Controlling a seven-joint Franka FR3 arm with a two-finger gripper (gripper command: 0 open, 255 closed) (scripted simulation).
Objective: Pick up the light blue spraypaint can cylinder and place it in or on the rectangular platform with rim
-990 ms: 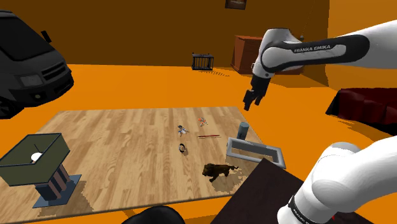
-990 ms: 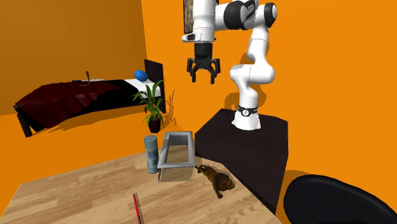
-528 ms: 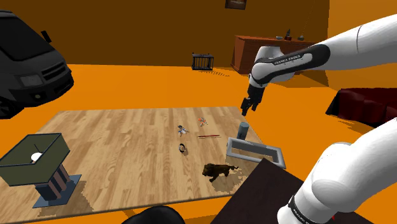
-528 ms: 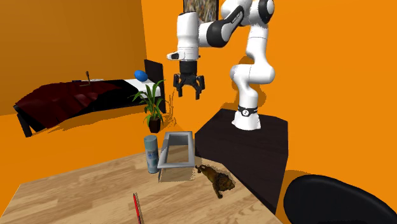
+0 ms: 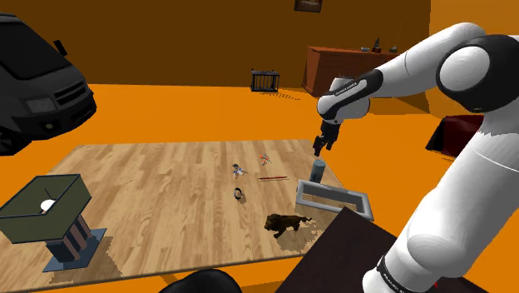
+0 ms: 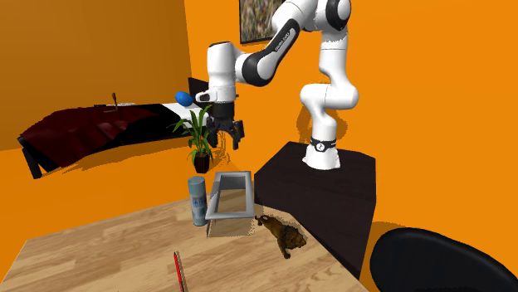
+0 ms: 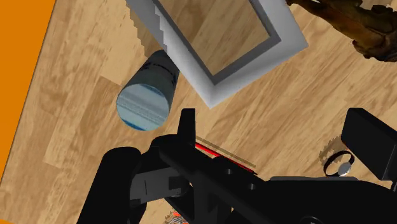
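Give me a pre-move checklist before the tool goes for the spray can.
1. Tool open: ok, fingers apart.
2. Light blue cylindrical spray can upright on the wooden surface: ok.
3. Can between the fingers: not ok, it stands off to one side, lower down.
4. Finger room between can and grey rimmed rectangular tray: cannot tell, they stand very close.
5. Tray free to receive: ok, nothing in it.

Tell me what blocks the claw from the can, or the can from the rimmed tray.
Nothing visible. Only air separates the open claw from the upright light blue can below; the can stands right beside the grey tray.
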